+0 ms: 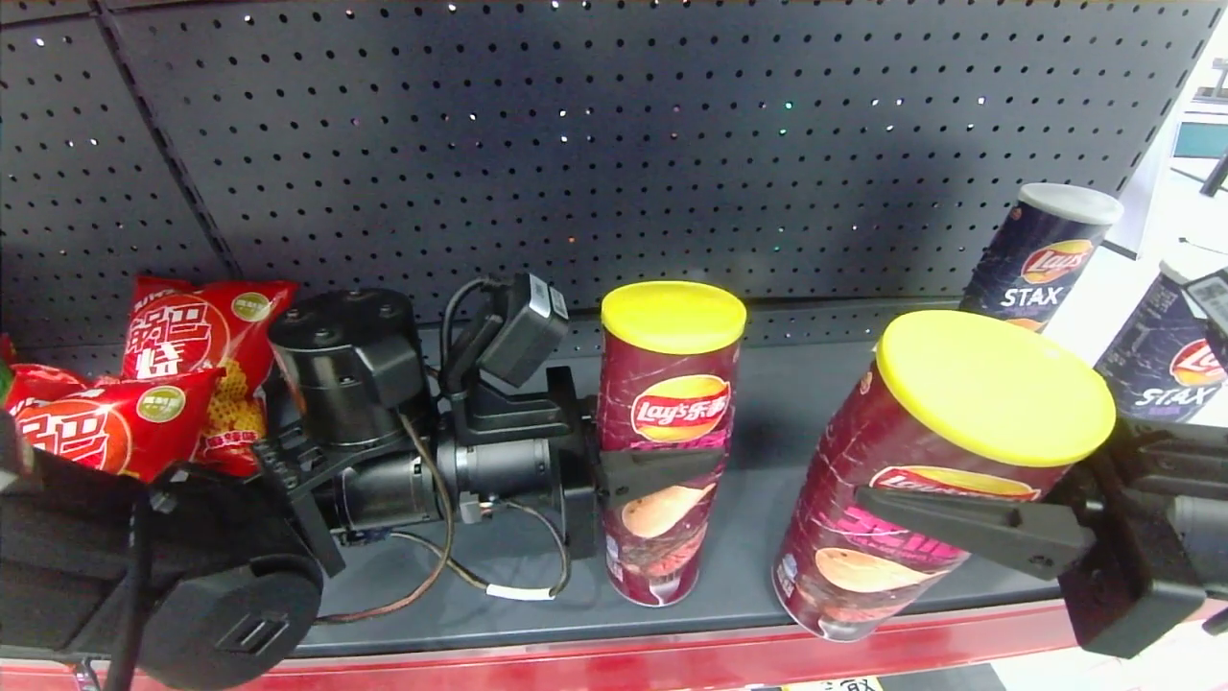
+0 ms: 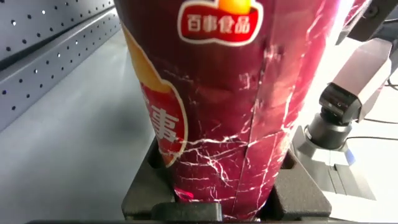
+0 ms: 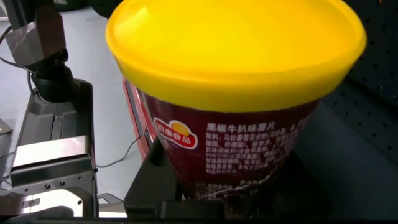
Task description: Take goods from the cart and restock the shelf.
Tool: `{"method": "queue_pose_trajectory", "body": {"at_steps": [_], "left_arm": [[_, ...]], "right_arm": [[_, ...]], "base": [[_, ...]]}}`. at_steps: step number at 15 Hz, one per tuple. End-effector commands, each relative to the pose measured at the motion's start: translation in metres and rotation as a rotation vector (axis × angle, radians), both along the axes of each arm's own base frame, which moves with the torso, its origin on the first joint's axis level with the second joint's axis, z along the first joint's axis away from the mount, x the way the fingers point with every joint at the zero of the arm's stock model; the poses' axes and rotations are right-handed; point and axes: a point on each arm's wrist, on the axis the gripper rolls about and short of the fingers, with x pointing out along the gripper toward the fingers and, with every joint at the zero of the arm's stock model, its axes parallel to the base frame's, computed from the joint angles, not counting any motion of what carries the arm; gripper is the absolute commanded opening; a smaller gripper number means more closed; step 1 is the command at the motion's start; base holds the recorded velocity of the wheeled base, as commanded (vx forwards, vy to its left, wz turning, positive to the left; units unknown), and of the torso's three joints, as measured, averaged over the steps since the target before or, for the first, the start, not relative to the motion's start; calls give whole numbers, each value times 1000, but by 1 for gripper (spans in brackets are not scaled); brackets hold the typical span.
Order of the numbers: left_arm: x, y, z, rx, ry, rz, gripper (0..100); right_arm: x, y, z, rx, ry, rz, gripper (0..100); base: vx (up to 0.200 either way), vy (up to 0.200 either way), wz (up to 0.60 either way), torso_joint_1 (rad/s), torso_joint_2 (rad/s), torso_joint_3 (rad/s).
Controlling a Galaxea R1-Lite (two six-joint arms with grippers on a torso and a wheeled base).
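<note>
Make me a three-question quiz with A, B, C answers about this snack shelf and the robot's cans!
1. Where on the shelf are the red snack bags? A. left end B. right end C. middle
2. What colour is the lid of the left can in the left end effector? A. green B. yellow C. white
3. How is the right can in the right end effector? A. lying flat B. upside down C. tilted

1 A: they lie at the head view's left.
2 B: the lid is yellow.
3 C: its top leans rightward.
</note>
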Motion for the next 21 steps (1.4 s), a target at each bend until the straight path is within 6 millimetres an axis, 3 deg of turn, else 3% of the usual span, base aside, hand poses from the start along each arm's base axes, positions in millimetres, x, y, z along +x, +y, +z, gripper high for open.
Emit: {"method": "queue_pose_trajectory", "body": {"at_steps": [1,12,20,21], "left_arm": [[2,0,0,-2,-1,2,0],[18,-1,-11,19,7,30,0],[16,1,-17,34,23,27,0],[15,2,-20,40,32,27,100]], "right_arm": [[0,-1,0,1,-1,-1,0],[-2,-1,0,2,-2,0,0],[-2,-1,-1,-1,1,0,0],[-2,-1,-1,-1,1,0,0]], "base": [[0,0,0,0,0,0],[0,0,0,0,0,0],[0,0,0,0,0,0],[0,0,0,0,0,0]]}}
